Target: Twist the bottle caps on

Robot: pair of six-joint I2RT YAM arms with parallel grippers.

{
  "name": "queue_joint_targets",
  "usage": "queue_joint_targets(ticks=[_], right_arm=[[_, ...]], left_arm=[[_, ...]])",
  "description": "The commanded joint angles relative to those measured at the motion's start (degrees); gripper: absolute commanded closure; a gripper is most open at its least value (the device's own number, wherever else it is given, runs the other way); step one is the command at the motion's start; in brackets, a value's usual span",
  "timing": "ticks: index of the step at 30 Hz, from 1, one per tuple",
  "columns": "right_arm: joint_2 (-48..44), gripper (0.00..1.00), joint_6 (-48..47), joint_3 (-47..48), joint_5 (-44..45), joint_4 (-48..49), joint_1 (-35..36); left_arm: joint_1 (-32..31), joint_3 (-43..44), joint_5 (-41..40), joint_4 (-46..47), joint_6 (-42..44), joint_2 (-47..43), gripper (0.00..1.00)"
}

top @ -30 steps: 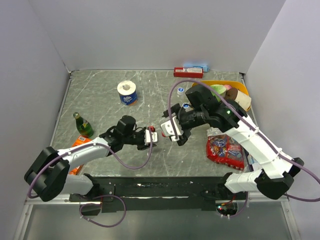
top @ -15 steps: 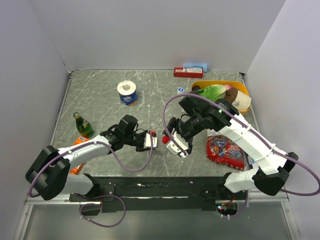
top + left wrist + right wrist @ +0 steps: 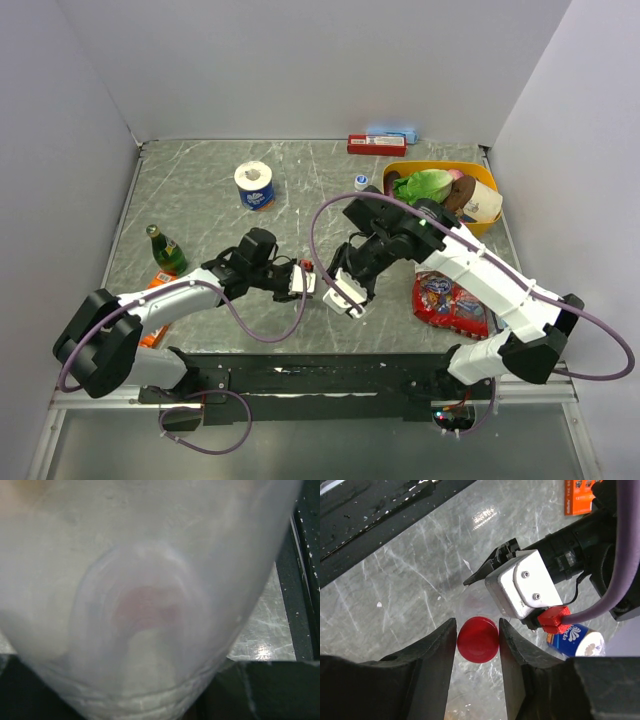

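Observation:
My left gripper [image 3: 300,280] is shut on a small clear bottle [image 3: 150,580], which fills the left wrist view. A blurred red patch shows through the bottle's plastic. The red bottle cap [image 3: 478,640] sits on the bottle's mouth. My right gripper [image 3: 477,630] is closing on this cap, and both fingers are close by its sides. In the top view the right gripper [image 3: 330,285] meets the left one near the table's front middle, and the cap is hidden there. A blue bottle cap [image 3: 361,181] lies at the back, apart from both grippers.
A toilet roll [image 3: 254,185] stands at the back left. A green bottle [image 3: 165,250] and an orange packet [image 3: 155,285] lie at the left. At the right are a yellow bowl [image 3: 470,172] of food, a red box [image 3: 376,145] and a snack bag [image 3: 452,295].
My right arm swung down and toward the table's front to meet the left gripper. Its jaws narrowed onto the red cap. The left arm shifted only slightly.

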Motion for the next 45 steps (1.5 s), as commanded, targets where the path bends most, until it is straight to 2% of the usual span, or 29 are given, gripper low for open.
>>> queue_joint_targets(ticks=[1, 16, 21, 24, 26, 27, 28, 29, 30, 31, 32, 33, 34, 35, 36, 37, 38, 39, 41, 42, 45], right_arm=[[0.15, 0.54, 0.54, 0.97, 0.39, 0.62, 0.28], [0.49, 0.51, 4.94, 0.71, 3.29, 4.32, -1.13], [0.76, 0.56, 5.02, 0.36, 3.73, 4.32, -1.13], [1.28, 0.64, 6.42, 0.35, 3.82, 4.49, -1.22], [1.90, 0.76, 9.14, 1.32, 3.47, 5.63, -1.31], [3.12, 0.80, 14.64, 1.93, 3.29, 6.51, -1.48], [4.00, 0.89, 18.00, 3.76, 3.03, 7.30, -1.92], [5.06, 0.95, 21.77, 5.00, 3.11, 8.87, -2.18], [7.33, 0.99, 31.64, 6.23, 4.07, 10.37, -2.45], [8.74, 1.00, 37.14, 8.85, 4.60, 12.12, -3.06], [10.15, 1.00, 42.24, 10.80, 4.52, 13.10, -3.93], [13.64, 1.00, 52.64, 13.08, 4.87, 13.28, -4.55], [15.59, 1.00, 58.23, 18.23, 5.57, 12.93, -5.08], [17.96, 1.00, 63.42, 21.33, 5.66, 11.97, -6.56], [22.60, 1.00, 73.91, 24.41, 5.58, 8.74, -7.45], [24.91, 1.00, 79.50, 29.22, 5.40, 7.32, -8.68], [26.93, 1.00, 85.12, 30.58, 4.97, 5.83, -10.86], [28.34, 1.00, 94.58, 30.33, 3.57, 6.33, -11.76], [27.39, 1.00, 95.38, 26.29, 4.44, 7.13, -10.72], [28.35, 1.00, 96.33, 26.37, 2.69, 6.70, -10.45], [28.97, 1.00, 96.17, 26.98, 2.59, 6.69, -10.53]], left_arm=[[0.61, 1.93, 3.13, 0.39, 1.87, -0.11, 0.99], [2.02, 1.67, 3.83, 0.39, 2.75, -0.03, 0.99], [2.02, 1.67, 4.01, 0.83, 2.66, 0.15, 0.99], [2.11, 1.58, 4.01, 1.36, 1.96, -0.03, 0.99], [2.19, 1.15, 3.74, 1.80, -0.31, -0.20, 0.99], [2.11, 0.88, 2.18, 3.98, -2.41, -0.46, 0.99], [2.11, 0.18, 1.03, 8.78, -5.05, -0.73, 0.99], [2.11, -0.26, -0.72, 11.44, -11.86, -1.08, 0.99], [2.11, -0.79, -5.26, 14.60, -15.67, -1.34, 0.99], [2.11, -1.92, -8.79, 22.12, -19.54, -2.13, 0.99], [1.93, -2.37, -12.92, 25.15, -26.36, -2.66, 0.99], [1.58, -2.55, -17.48, 28.05, -28.69, -2.84, 0.99], [0.01, -2.29, -30.49, 31.47, -30.37, -3.01, 0.99], [-0.87, -1.94, -36.54, 32.99, -32.73, -2.58, 0.99], [-2.01, -1.50, -41.91, 33.87, -33.63, -2.05, 0.99], [-2.37, 0.33, -49.27, 34.14, -34.42, -0.31, 0.99], [-2.55, 1.74, -52.39, 32.58, -34.86, 1.02, 0.99], [-2.99, 3.32, -54.51, 31.08, -35.30, 2.51, 0.99], [-2.99, 8.42, -60.40, 27.05, -38.36, 7.43, 0.99], [-2.99, 9.92, -61.46, 23.81, -39.08, 9.01, 0.99], [-2.90, 11.17, -63.23, 23.41, -40.76, 11.31, 0.99]])
